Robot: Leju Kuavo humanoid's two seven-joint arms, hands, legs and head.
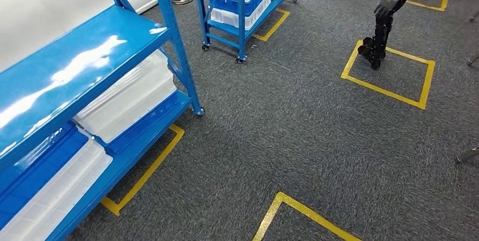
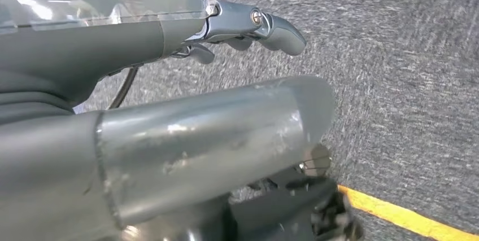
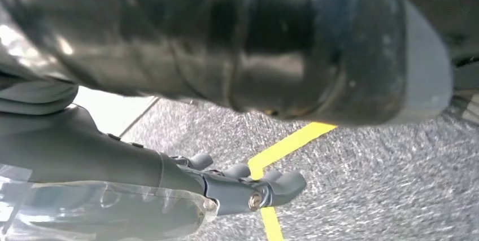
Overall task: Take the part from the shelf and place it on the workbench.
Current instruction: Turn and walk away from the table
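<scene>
Carpet (image 1: 294, 139), grey and speckled, spreads below us, crossed by flat yellow tape lines (image 1: 390, 91). Beside us on our left stands a glossy blue steel shelf (image 1: 68, 66) holding ribbed translucent white trays (image 1: 127, 97) stacked on blue bins; we cannot tell which item is the part. A second wheeled blue rack (image 1: 243, 4) stands farther off. Our left hand (image 2: 248, 26) hangs over carpet, smooth grey fingers loosely extended, grasping nothing. Our right hand (image 3: 243, 187) is likewise released and empty.
</scene>
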